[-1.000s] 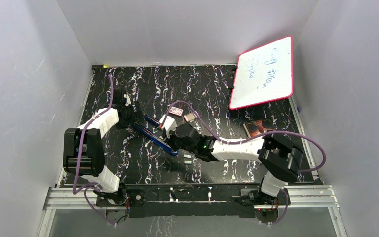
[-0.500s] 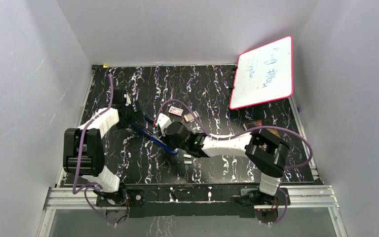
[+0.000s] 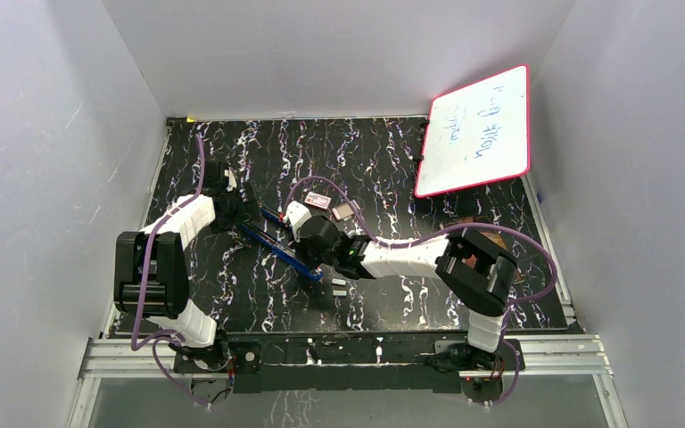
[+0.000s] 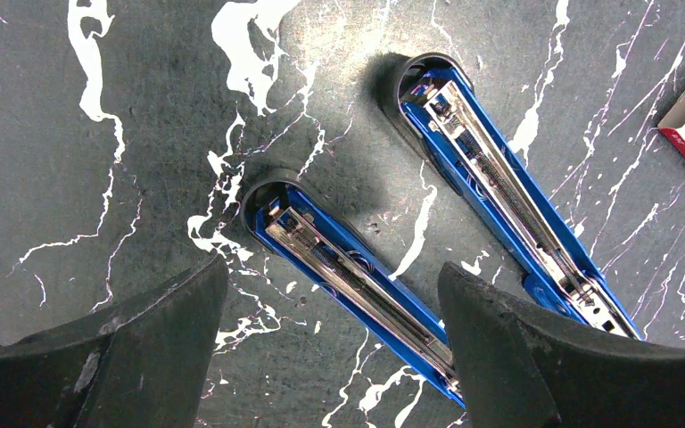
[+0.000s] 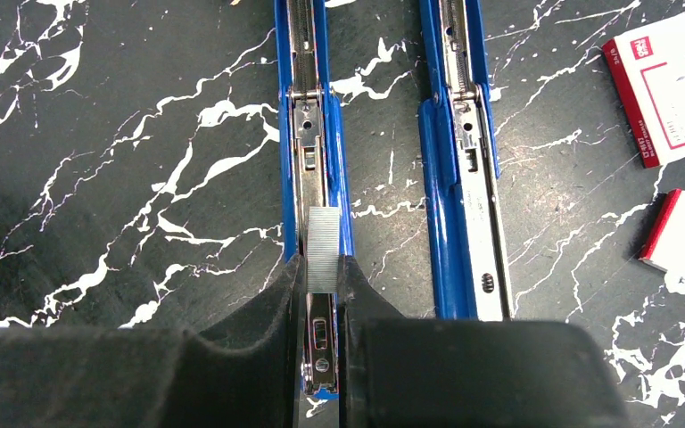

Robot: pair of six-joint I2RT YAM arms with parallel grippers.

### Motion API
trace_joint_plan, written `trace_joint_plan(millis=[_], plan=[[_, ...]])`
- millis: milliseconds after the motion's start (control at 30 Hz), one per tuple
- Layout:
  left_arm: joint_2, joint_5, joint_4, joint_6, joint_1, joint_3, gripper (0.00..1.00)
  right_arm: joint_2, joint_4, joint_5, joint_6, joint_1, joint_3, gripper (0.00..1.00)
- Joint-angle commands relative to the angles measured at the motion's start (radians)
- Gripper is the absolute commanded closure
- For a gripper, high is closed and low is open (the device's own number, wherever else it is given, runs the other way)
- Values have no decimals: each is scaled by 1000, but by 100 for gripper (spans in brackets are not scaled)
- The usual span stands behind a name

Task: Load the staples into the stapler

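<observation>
Right arm's elbow has swung left since the earlier frame. The right gripper (image 5: 321, 267) has its fingers nearly closed, pinching the staples (image 5: 324, 250), a short grey strip, directly over the open channel of the stapler (image 5: 319, 134). The left gripper (image 4: 330, 272) gapes wide, holding nothing and straddling a blue rail (image 4: 357, 285). The red-and-white box (image 5: 669, 85) lies closed on the far side, contents hidden.

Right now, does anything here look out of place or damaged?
Nothing damaged. Both blue staplers lie open; the right hand holds a staple strip over one. Loose staples and staple boxes lie on the table nearby.
</observation>
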Motion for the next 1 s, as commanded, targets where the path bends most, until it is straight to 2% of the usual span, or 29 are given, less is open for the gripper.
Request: trace_joint_plan(millis=[0, 967], plan=[[-15, 12, -20, 4, 6, 36, 14, -3, 28, -23, 23, -8, 37, 100], [-17, 15, -21, 7, 6, 36, 14, 3, 35, -48, 19, -12, 22, 100]])
